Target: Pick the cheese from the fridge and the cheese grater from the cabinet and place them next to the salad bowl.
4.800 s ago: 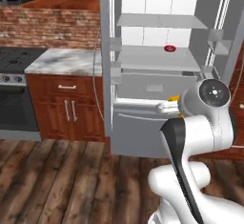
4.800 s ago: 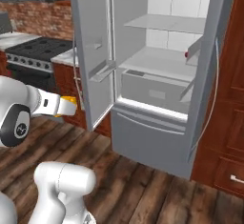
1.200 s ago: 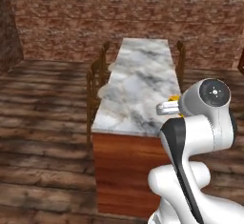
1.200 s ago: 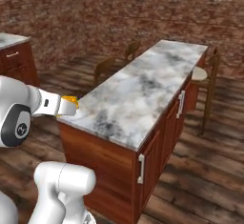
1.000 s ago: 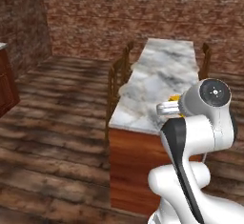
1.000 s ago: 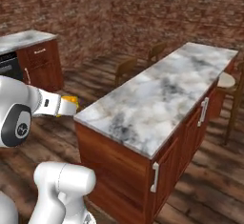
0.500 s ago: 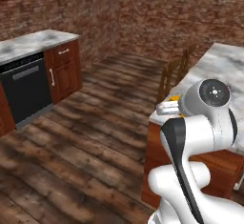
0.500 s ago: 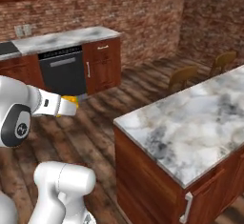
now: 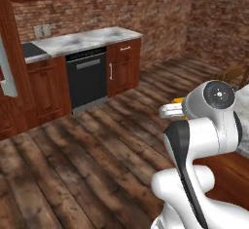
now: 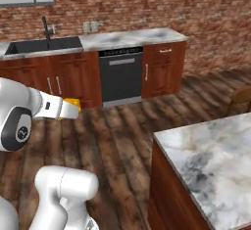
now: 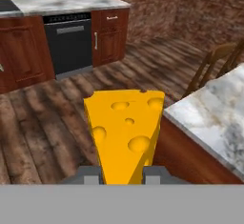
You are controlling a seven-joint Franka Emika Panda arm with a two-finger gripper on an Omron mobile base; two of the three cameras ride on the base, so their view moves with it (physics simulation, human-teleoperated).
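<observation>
We see the cheese [image 11: 125,132] clamped between the two fingers of our claw [image 11: 123,174]; in the hand view it stands up from the finger tips, a yellow-orange wedge with round holes, its wide side up. In the right base view the cheese [image 10: 72,102] shows as a small yellow piece at the end of the claw [image 10: 74,109], and in the left base view a bit of yellow [image 9: 178,100] shows just behind the claw [image 9: 165,110].

The claw is in the air above a wooden floor [image 11: 43,118], touching nothing else. Ahead of the claw and below it, far across the floor, a black dishwasher [image 11: 69,46] stands under a marble counter [image 11: 62,3], with reddish-brown cupboards [image 11: 110,35] on both sides of it. A brick wall [image 10: 196,9] rises behind this counter. In the right base view a dark sink [image 10: 44,44] with a tap is set in the same counter, to the left of the dishwasher.

To the right of the claw and near it, the corner of a marble island [image 11: 212,118] comes into the hand view. A wooden chair [image 11: 209,66] stands just behind the island.
</observation>
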